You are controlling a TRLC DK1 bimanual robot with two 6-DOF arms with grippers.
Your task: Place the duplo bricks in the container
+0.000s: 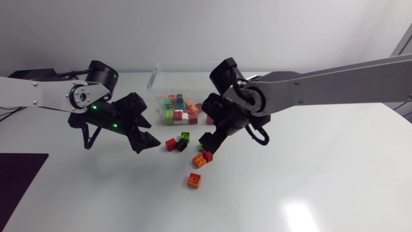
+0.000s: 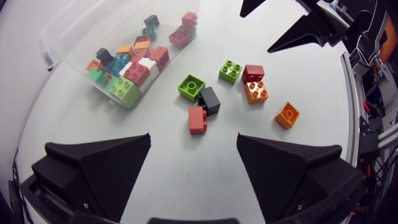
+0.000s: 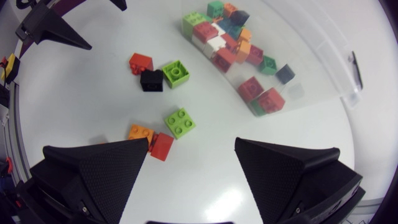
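The clear container [image 1: 157,72] at the back middle of the table holds several coloured duplo bricks. In front of it loose bricks lie on the table: a red brick [image 1: 170,144], a black brick [image 1: 182,145], two green bricks [image 1: 185,136], a second red brick [image 1: 207,155] and two orange bricks [image 1: 199,161] [image 1: 194,180]. My left gripper [image 1: 147,143] hangs open just left of this group, holding nothing. My right gripper [image 1: 209,142] hangs open over the group's right side, also holding nothing. In the left wrist view the red brick [image 2: 197,119] and black brick [image 2: 209,99] lie ahead of the open left gripper [image 2: 193,149]. In the right wrist view a small green brick [image 3: 180,122] lies ahead of the open right gripper [image 3: 192,146].
A dark mat [image 1: 16,177] lies at the table's front left. The white table [image 1: 309,187] stretches bare to the front and right of the bricks. The two grippers hang close together, with the loose bricks between them.
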